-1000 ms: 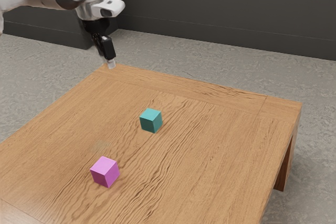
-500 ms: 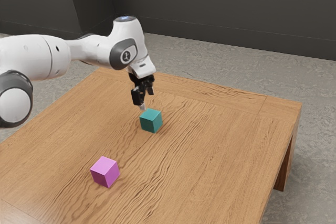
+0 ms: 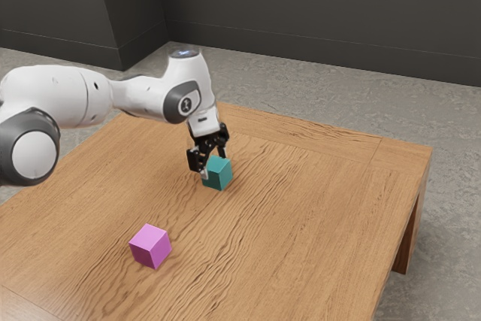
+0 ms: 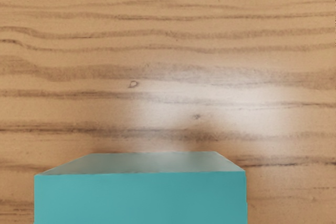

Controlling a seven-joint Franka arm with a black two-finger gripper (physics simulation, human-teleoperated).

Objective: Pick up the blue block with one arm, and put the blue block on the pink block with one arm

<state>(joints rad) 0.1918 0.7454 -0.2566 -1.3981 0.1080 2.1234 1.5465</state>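
The pincer [image 3: 208,157] hangs low over the wooden counter [image 3: 316,208], fingers spread wide to either side of the blue block [image 3: 218,174], which rests on the boards near the middle; the pink block [image 3: 149,246] sits well apart

table [image 3: 316,208]: showing grained wood, slightly shiny
blue block [image 3: 218,174]: looking smooth, matt
pink block [image 3: 149,246]: looking matt
arm [image 3: 68,103]: looking smooth plastic
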